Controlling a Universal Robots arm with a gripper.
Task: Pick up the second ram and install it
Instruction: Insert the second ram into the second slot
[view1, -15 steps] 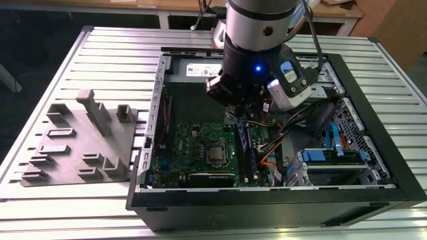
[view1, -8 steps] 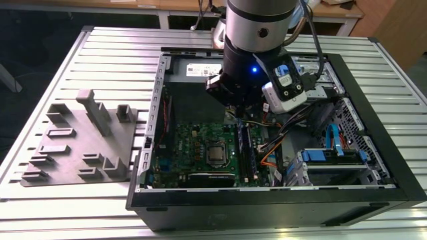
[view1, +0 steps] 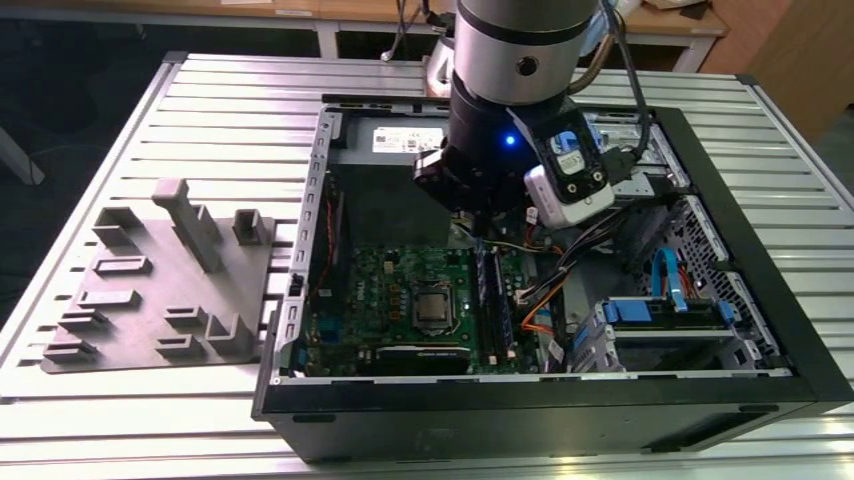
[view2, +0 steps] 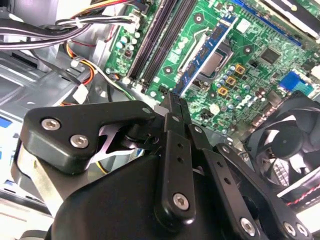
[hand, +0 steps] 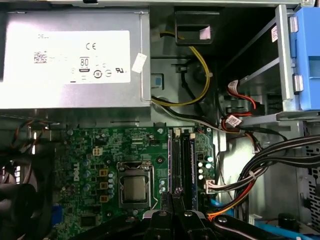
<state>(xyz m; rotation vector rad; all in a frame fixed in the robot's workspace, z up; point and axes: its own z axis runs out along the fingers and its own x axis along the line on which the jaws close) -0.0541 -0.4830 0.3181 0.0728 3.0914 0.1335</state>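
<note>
A long dark blue-black strip, the second ram (hand: 176, 160), is held in my gripper's fingertips above the green motherboard (hand: 100, 150) inside the open computer case. Another dark strip (hand: 190, 160) stands in a memory slot. In the exterior view the ram (view1: 486, 300) runs along the board's right side. My gripper (hand: 173, 196) hangs just over the far end of the memory slots, shut, its fingers (view2: 172, 107) pressed together with the ram between them. From the exterior view the gripper (view1: 475, 232) is low inside the case.
The power supply (hand: 70, 60) fills the case's far end. Cable bundles (hand: 260, 170) and a blue drive bracket (view1: 667, 310) crowd the space beside the slots. A fan (view2: 285, 145) sits past the board. A grey moulded fixture block (view1: 160, 290) lies on the slatted table (view1: 240, 90).
</note>
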